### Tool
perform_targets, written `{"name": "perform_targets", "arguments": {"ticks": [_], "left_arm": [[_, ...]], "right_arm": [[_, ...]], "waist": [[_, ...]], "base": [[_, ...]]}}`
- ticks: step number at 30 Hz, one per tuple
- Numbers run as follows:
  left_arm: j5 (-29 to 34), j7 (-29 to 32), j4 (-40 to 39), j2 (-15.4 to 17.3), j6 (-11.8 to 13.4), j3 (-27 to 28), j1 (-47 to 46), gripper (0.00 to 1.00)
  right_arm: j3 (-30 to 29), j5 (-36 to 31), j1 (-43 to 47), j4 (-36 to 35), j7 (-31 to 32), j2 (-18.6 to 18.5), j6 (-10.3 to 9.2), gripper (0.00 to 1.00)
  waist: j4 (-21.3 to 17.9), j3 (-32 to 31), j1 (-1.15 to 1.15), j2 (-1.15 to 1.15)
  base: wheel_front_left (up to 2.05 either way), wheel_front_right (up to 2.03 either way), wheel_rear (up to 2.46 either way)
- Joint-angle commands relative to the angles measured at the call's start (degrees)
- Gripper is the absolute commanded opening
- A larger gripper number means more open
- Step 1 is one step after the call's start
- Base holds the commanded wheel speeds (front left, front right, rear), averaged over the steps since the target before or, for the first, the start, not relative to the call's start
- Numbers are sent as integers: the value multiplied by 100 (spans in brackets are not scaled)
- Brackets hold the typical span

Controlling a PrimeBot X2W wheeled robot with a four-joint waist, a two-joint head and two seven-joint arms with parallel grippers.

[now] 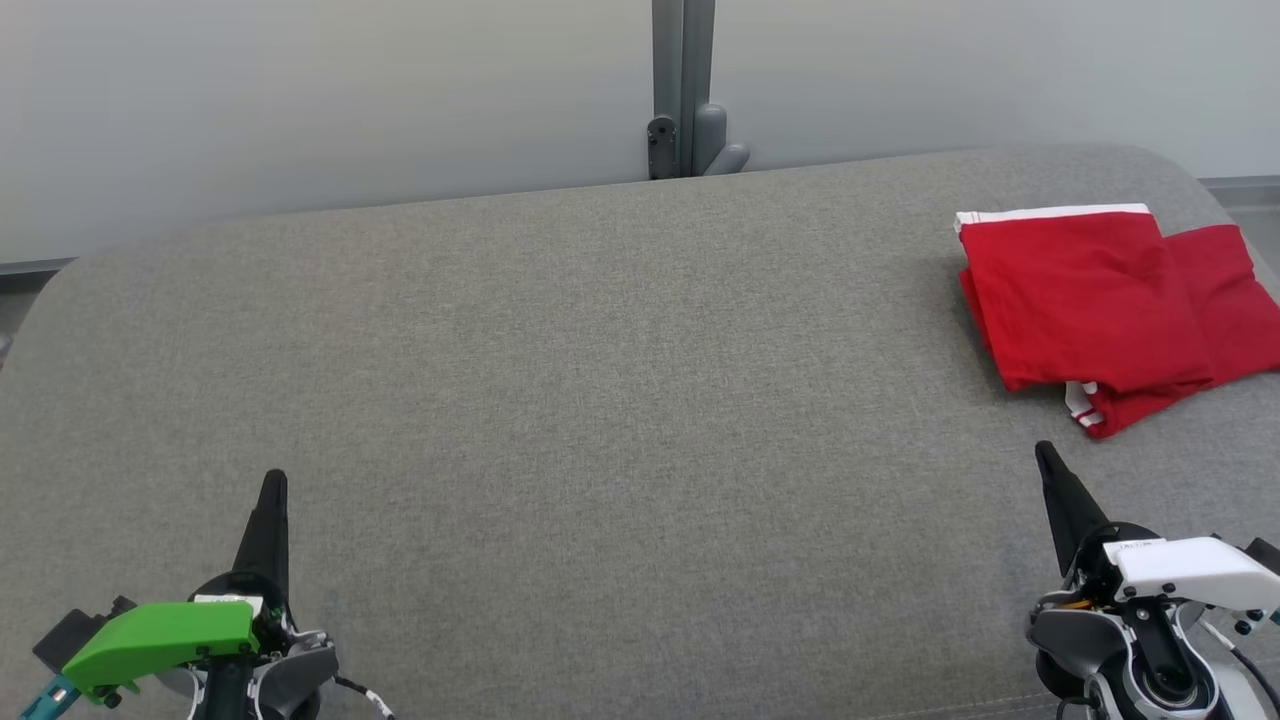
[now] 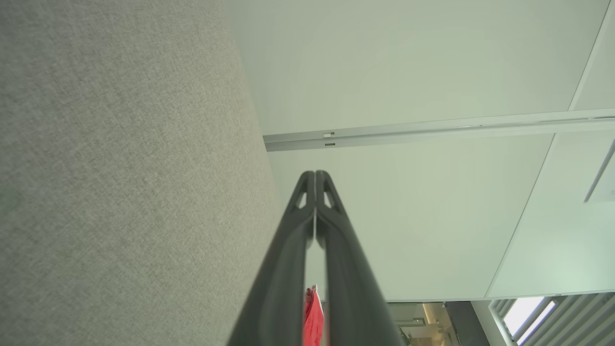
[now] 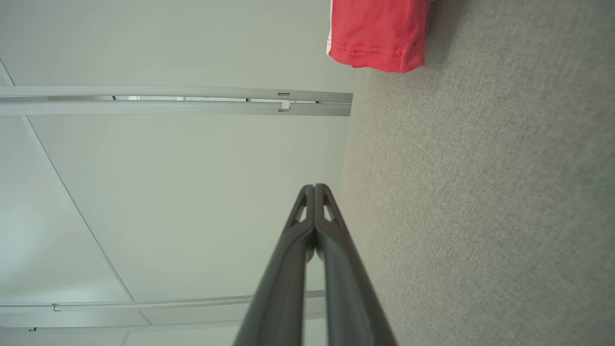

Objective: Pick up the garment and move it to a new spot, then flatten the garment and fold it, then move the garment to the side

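The left gripper point(image 1: 274, 480) sits at the lower left of the head view, its two dark fingers pressed together and pointing up. The right gripper point(image 1: 1045, 452) sits at the lower right, also closed, leaning slightly left. Both seem to hold nothing.

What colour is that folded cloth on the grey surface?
The garment is red with white trim, clearest in the head view.
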Motion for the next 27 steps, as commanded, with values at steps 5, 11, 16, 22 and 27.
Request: {"name": "perform_targets", "arguments": {"ticks": [5, 11, 16, 22, 27], "left_arm": [[-244, 62, 8, 46, -35, 34, -150, 0], [-371, 105, 15, 45, -36, 44, -170, 0], [-369, 107, 14, 43, -36, 46, -169, 0], [-366, 109, 13, 40, -36, 48, -169, 0], [-364, 111, 13, 39, -36, 50, -169, 0]], "right_arm": [[-12, 289, -91, -10, 79, -33, 2, 0], [-13, 475, -90, -5, 124, -34, 2, 0], [-12, 474, -88, -5, 124, -33, 2, 0], [-11, 474, -87, -5, 123, -33, 2, 0], [-11, 475, -87, -5, 123, -33, 2, 0]], "waist": [[-6, 5, 0, 63], [-11, 10, 0, 66], [-11, 10, 0, 66], [-11, 10, 0, 66], [-11, 10, 0, 66]], "base": [[0, 0, 0], [0, 0, 0], [0, 0, 0], [0, 0, 0], [0, 0, 0]]}}
